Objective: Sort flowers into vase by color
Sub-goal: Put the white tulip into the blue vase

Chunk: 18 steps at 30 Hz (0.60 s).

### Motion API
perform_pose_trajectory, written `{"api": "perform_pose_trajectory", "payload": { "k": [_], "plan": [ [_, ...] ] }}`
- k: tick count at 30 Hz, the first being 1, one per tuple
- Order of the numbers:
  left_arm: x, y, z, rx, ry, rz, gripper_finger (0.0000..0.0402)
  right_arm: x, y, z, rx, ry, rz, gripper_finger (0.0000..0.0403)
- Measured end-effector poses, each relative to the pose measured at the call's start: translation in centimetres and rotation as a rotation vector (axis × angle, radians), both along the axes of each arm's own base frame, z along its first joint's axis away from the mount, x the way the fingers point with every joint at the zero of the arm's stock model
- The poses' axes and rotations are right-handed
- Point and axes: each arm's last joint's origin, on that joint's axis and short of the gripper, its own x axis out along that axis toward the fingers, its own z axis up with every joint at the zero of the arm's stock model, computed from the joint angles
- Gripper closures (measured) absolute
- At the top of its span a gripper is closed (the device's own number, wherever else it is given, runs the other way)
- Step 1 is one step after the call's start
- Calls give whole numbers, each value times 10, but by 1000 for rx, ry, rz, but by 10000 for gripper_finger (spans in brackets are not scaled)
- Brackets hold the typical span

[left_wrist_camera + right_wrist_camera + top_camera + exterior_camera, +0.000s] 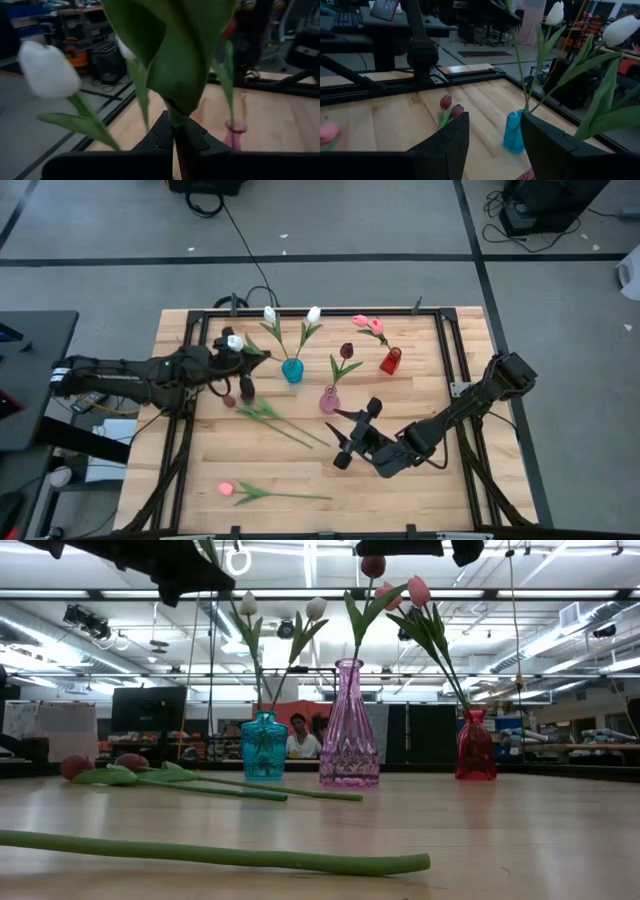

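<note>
Both arms were dark, near-black, built from chunky segmented links with rounded joint housings. The left arm [120, 373] carried a pale band or label near its base end and lighter grey patches along the link. The right arm [470, 405] had a blocky, squared housing at its outer joint, tapering toward the wrist. The left gripper [174, 136] showed matte black fingers with angular, faceted pads. The right gripper [492, 142] had two broad, flat black fingers [445, 145] with slanted inner edges.
</note>
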Motion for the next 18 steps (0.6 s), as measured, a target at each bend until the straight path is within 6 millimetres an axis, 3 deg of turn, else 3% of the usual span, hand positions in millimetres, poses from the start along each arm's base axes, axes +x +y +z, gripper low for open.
{"api": "perform_pose_trajectory", "payload": {
  "k": [6, 18],
  "plan": [
    [-2, 10, 1, 13, 44, 45, 396, 0, -1, -2, 11, 8, 5, 215],
    [19, 20, -18, -35, 139, 25, 396, 1, -1, -2, 22, 7, 19, 215]
  ]
}}
